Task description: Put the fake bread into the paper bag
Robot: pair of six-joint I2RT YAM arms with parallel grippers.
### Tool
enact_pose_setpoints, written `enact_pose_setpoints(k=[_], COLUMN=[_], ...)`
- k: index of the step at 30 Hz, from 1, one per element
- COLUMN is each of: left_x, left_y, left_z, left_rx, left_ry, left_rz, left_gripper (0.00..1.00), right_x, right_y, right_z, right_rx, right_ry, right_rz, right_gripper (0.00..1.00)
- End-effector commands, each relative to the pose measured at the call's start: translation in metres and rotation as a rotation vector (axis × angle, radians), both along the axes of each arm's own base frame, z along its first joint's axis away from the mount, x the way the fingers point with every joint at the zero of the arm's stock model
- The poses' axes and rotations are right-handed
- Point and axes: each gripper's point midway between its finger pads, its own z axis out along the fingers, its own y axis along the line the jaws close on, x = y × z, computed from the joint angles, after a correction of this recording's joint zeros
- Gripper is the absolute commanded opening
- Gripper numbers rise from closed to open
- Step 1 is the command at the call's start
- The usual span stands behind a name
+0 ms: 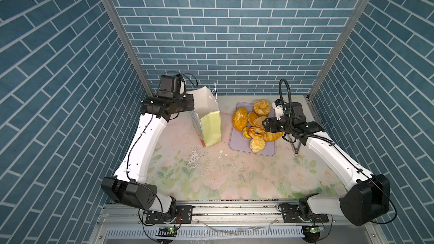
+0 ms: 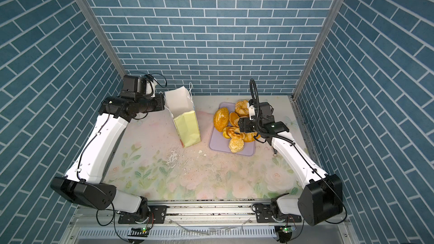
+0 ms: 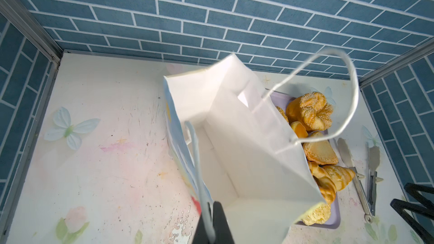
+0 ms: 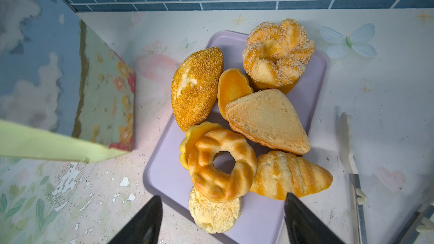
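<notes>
We see the fake bread (image 4: pixel 267 120) piled on a lavender tray (image 4: pixel 164 184) just beside the paper bag (image 1: pixel 210 127). None of it is in the bag. On the side of the pile nearest the bag lies a seeded oval loaf (image 4: pixel 196 88). Farther from the bag sit a sugared twisted ring (image 4: pixel 278 52), a triangular turnover and a croissant (image 4: pixel 291 174).

The bag stands upright on the surface (image 1: pixel 223 177) with its mouth open and its white inside showing in both top views.

Our left claw (image 3: pixel 212 221) is at the bag's rim, on the side away from the tray. It is clenched on the bag's white cord handle (image 3: pixel 198 172).

Our right claw (image 4: pixel 223 197) hangs over the tray, across the pile from the bag. Its jaws are spread wide and it holds nothing.

A pair of metal tongs (image 4: pixel 354 181) lies on the surface beyond the tray, well apart from the bag.
</notes>
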Motion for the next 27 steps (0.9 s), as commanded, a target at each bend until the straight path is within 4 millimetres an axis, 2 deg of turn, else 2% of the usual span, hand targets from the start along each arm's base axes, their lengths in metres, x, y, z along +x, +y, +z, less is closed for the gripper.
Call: enact_pose_setpoints(k=[1,6,7,8,10,11,14,17,22,25,27], left_x=[-0.008,-0.012,-0.012,-0.013,-0.015,-0.015,-0.02,-0.025,-0.033,-0.037,-0.038], left_y=[-0.002,0.007,0.009,0.011,0.015,0.019,0.034,0.047,0.066,0.077,0.086], left_z=[-0.006,-0.009,-0.01,-0.01,-0.01,-0.01,-0.007,-0.007,-0.006,-0.005,-0.006], left_rx=[0.029,0.049,0.052,0.057,0.07,0.084,0.133,0.184,0.275,0.322,0.307], left_ry=[0.054,0.067,0.066,0.062,0.056,0.052,0.024,0.005,-0.006,-0.003,0.006], left_rz=[-0.055,-0.037,-0.029,-0.02,-0.005,0.014,0.072,0.118,0.17,0.186,0.195], left_gripper=[0.0,0.01,0.09,0.25,0.32,0.43,0.6,0.66,0.69,0.7,0.7], right_x=[-0.001,0.002,0.003,0.004,0.004,0.004,0.002,0.001,0.003,-0.001,-0.005], right_y=[-0.005,-0.001,0.0,0.0,0.002,0.002,0.004,0.006,0.013,0.032,0.052], right_z=[0.013,0.006,0.005,0.004,0.005,0.005,0.009,0.01,0.013,0.017,0.022], right_rx=[0.006,0.005,0.006,0.006,0.011,0.011,0.011,0.012,0.011,0.022,0.037], right_ry=[-0.016,0.007,0.011,0.014,0.017,0.018,0.019,0.017,0.021,0.038,0.039], right_rz=[-0.038,-0.03,-0.03,-0.033,-0.034,-0.034,-0.026,-0.022,-0.008,0.054,0.109], right_gripper=[0.81,0.81,0.81,0.81,0.81,0.81,0.81,0.81,0.81,0.8,0.79])
